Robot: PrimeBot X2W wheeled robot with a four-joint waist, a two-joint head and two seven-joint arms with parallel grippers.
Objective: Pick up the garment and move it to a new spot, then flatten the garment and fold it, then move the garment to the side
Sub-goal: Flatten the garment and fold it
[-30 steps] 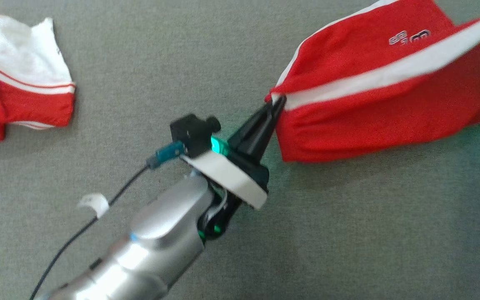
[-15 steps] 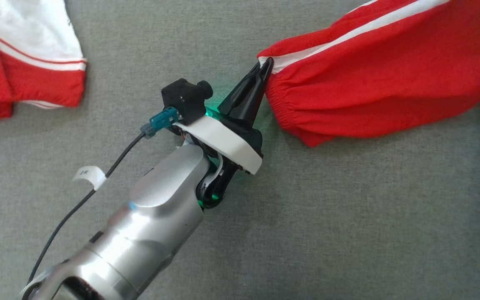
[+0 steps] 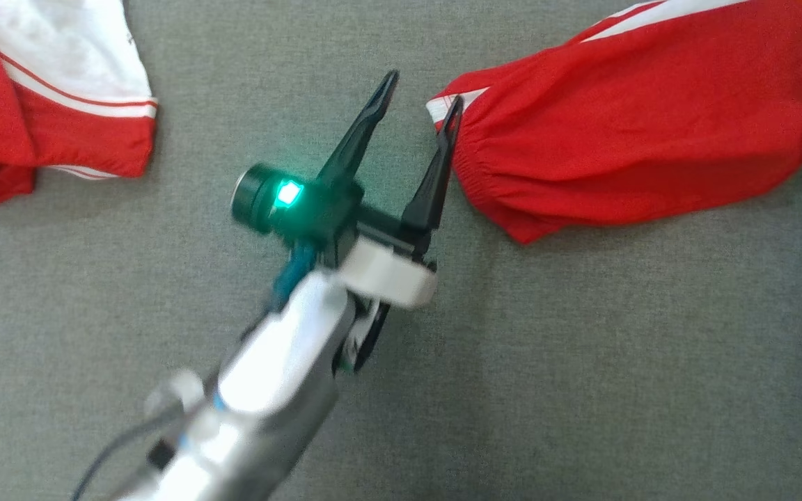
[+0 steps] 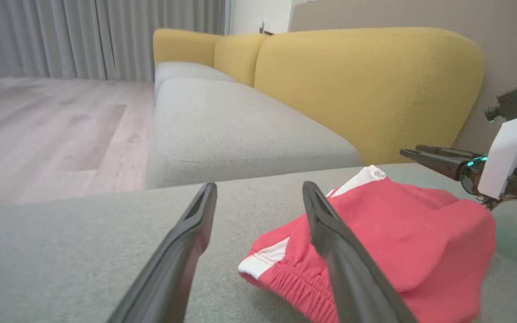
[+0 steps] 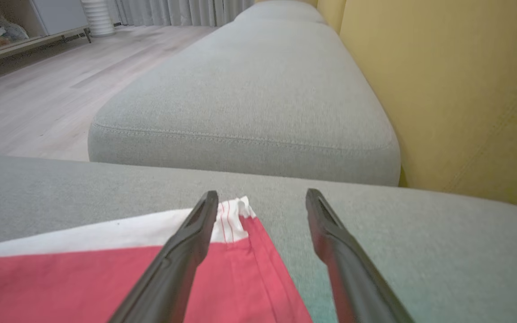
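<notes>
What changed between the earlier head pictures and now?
The left end effector, shut on the red garment at its waistband corner before, has opened and let go; its jaws stand apart beside that corner. The red garment lies on the grey cushion. The other garment at upper left stayed put.

Grey sofa [image 4: 240, 130] with yellow back, wood floor [image 4: 38, 125], curtains [image 4: 83, 36]

Red white-striped garment [image 3: 638, 132], perhaps shorts, lying rumpled
</notes>
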